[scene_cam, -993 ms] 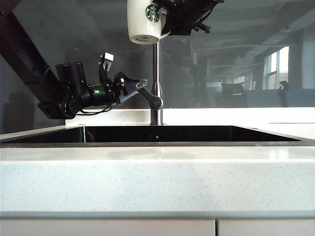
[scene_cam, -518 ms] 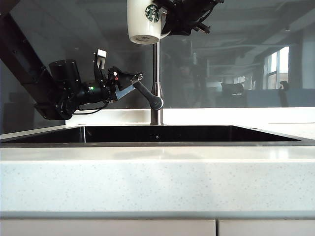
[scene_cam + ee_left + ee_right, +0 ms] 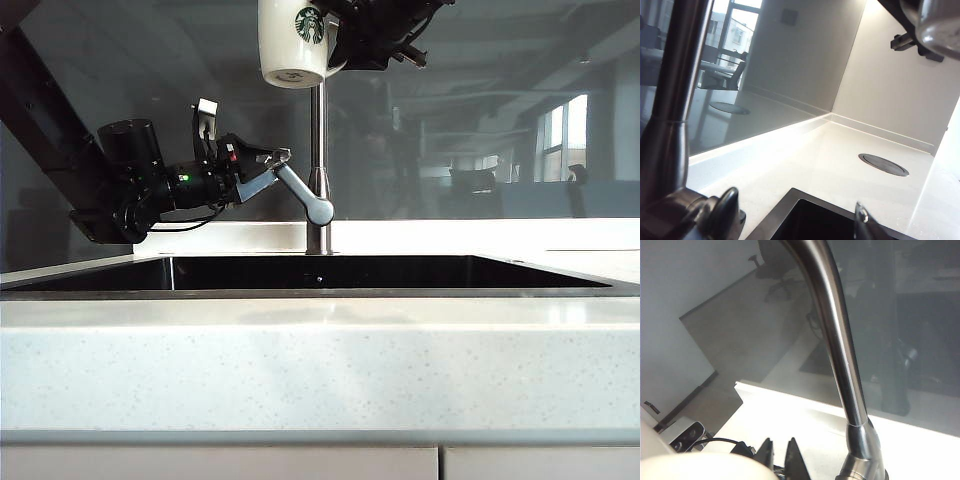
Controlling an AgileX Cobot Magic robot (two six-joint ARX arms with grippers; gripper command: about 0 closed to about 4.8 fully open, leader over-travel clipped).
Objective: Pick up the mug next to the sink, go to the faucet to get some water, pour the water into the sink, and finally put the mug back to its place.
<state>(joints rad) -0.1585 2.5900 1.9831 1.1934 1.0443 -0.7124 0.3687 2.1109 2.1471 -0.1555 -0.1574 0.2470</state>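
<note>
Mug [image 3: 293, 42] upright at top centre of the exterior frame, right gripper [image 3: 345, 45] fingers pinching its handle side, faucet [image 3: 318, 150] pipe just below. Left gripper [image 3: 268, 172] mid-left, fingers spread beside the faucet lever [image 3: 300, 190]. Sink [image 3: 320, 272] basin dark, contents unclear; bench [image 3: 320, 370] front edge bare.

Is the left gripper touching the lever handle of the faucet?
Touching. In the exterior view the left gripper has its fingertips at the raised end of the faucet's lever handle, with no visible gap.
</note>
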